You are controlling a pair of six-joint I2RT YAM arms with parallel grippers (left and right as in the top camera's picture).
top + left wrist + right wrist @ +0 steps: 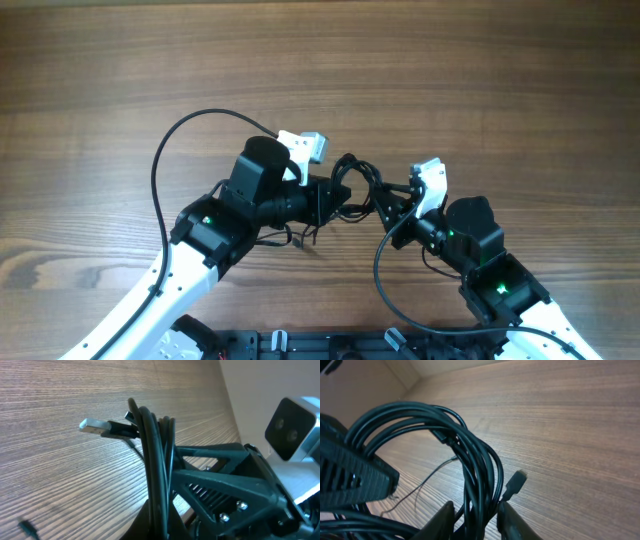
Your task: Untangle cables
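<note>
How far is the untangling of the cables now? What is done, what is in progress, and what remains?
Done: nothing clearly; the cables are one tight bundle of loops. In hand: the left tool is shut on the bundle, and the right tool straddles it, though whether it grips is unclear. Remaining: pulling every cable free and laying them apart.

Brown wood-grain table [320,60], horizontal grain
</note>
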